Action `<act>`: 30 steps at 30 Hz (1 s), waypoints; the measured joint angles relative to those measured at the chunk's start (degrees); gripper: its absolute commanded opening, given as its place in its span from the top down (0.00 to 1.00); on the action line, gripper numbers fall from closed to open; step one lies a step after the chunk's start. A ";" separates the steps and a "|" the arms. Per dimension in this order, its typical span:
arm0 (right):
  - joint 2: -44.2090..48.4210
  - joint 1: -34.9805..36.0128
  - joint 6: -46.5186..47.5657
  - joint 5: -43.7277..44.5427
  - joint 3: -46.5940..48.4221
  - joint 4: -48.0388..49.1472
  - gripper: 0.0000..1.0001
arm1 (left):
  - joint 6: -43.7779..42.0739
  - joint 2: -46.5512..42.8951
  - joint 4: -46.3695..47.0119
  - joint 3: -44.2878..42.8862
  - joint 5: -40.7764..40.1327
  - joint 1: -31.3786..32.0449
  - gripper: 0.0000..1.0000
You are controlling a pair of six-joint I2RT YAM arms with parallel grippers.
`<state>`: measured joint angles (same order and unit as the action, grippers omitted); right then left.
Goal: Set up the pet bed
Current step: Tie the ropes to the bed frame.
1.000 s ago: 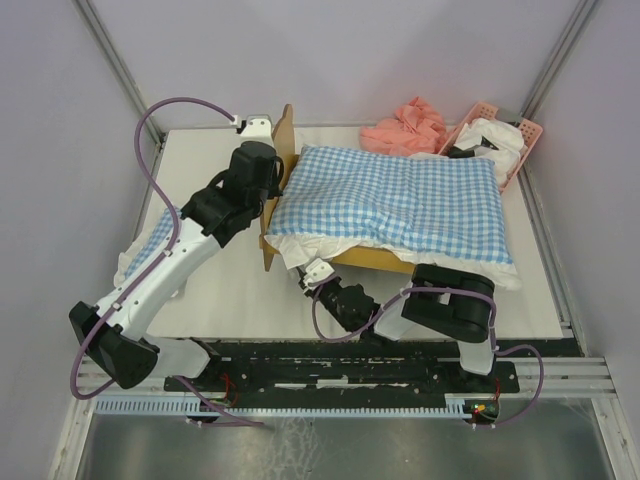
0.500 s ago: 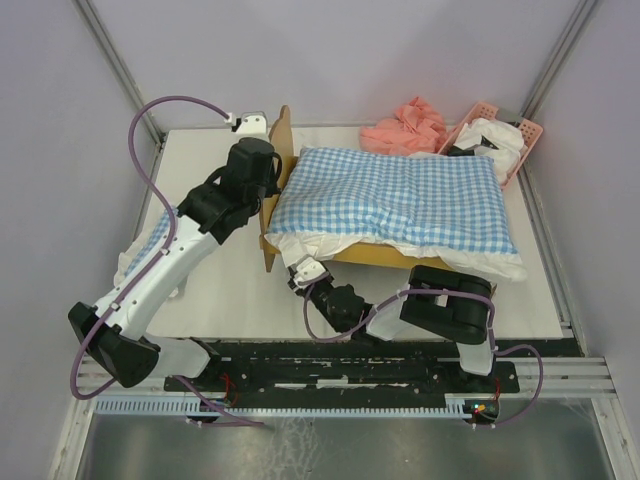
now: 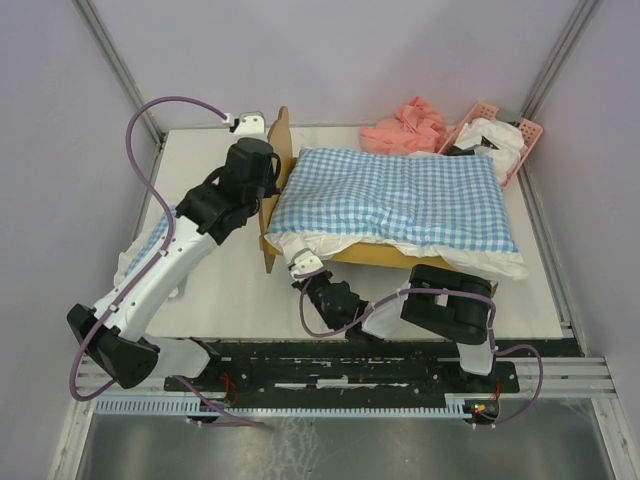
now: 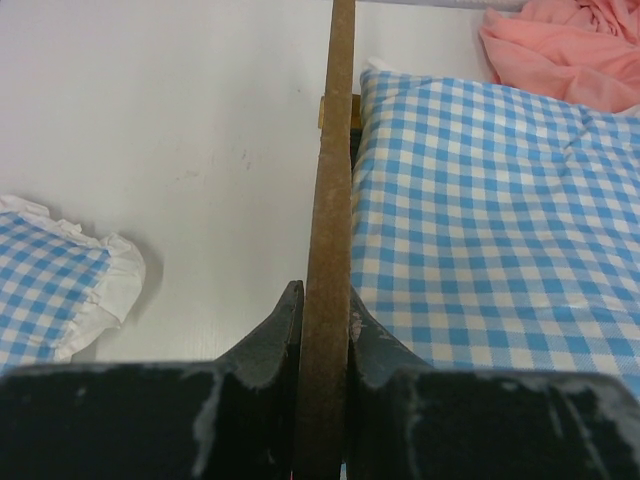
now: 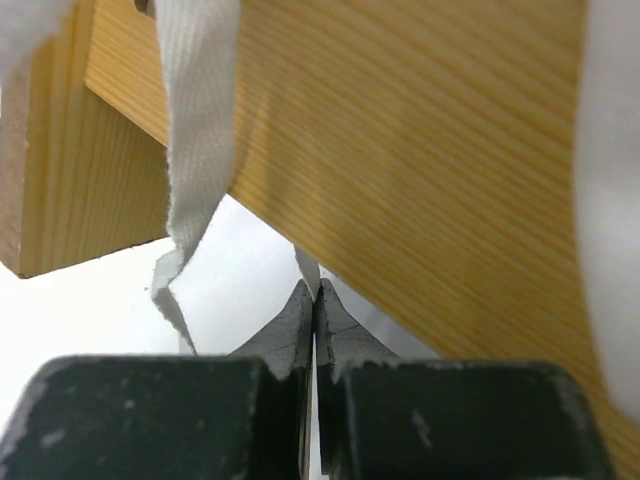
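Pet bed (image 3: 283, 128) headboard (image 4: 330, 150) is clamped edge-on by left gripper (image 4: 325, 305); white tie (image 5: 200, 120) under near side rail (image 5: 400, 150) is pinched in closed right gripper (image 5: 312, 295).

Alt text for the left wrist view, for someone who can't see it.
The left end effector grips the edge of the pet bed's wooden headboard, which runs up the middle. A blue-checked cushion lies right of it; a frilled checked pillow lies left on the white table.
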<state>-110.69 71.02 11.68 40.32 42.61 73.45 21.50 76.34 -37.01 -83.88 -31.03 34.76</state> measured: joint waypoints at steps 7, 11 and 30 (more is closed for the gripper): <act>1.33 -0.50 0.87 -2.56 -4.24 2.29 0.98 | 0.31 -0.66 -0.17 0.90 -0.13 0.42 0.97; 1.99 -0.90 1.70 -4.09 -7.08 4.17 0.98 | 0.61 -1.29 -0.15 1.77 -0.15 0.61 0.97; 0.13 -2.14 1.90 -10.05 -11.37 6.29 0.98 | 1.01 -1.73 0.61 2.89 -0.44 0.74 0.97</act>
<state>-110.56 68.88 13.58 30.26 31.24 79.75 22.50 74.61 -36.40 -80.99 -31.46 35.51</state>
